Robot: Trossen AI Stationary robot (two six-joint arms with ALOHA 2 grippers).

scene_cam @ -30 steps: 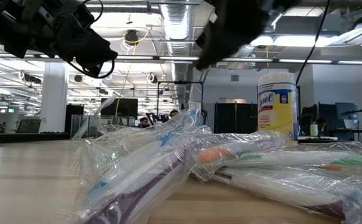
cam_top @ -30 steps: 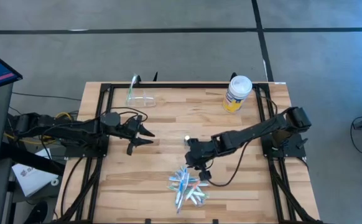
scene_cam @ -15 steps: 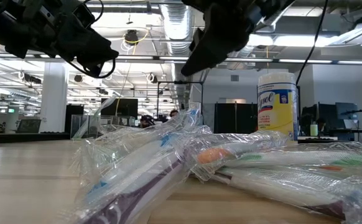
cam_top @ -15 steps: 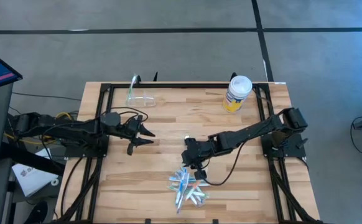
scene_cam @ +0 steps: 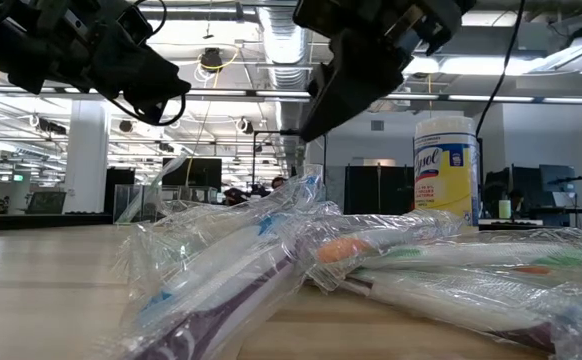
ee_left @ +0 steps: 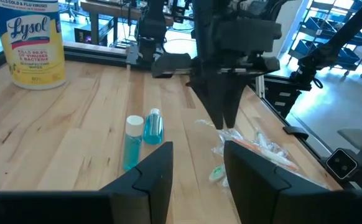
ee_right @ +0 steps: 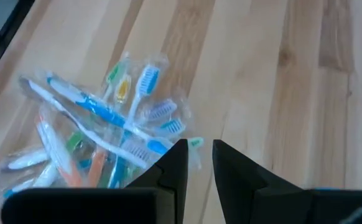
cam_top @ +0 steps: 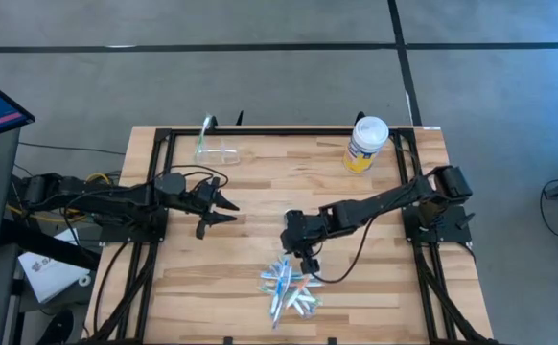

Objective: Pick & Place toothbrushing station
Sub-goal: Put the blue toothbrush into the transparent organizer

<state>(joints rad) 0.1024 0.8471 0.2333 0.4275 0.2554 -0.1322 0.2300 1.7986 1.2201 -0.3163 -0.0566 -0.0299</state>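
A pile of slim toothbrushes (cam_top: pixel 287 286) in clear wrappers lies on the wooden table near its front edge, also seen in the right wrist view (ee_right: pixel 100 130). My right gripper (cam_top: pixel 308 261) hangs just above the pile's far side, pointing steeply down, its fingers (ee_right: pixel 176 163) a little apart with nothing between them. A small teal tube (ee_left: pixel 131 142) and a tiny bottle (ee_left: pixel 153 124) lie side by side mid-table. A clear cup (cam_top: pixel 220 150) lies at the far left. My left gripper (cam_top: pixel 223 208) waits open at the left, well above the table.
A white-lidded jar with a yellow label (cam_top: pixel 366 144) stands at the far right. Black frame rails (cam_top: pixel 154 240) run along the table's left, right and far sides. Bare wood lies between the cup and the toothbrush pile.
My right gripper has sunk a little and shifted slightly toward the table's left, coming closer over the toothbrush pile. The pile has not moved.
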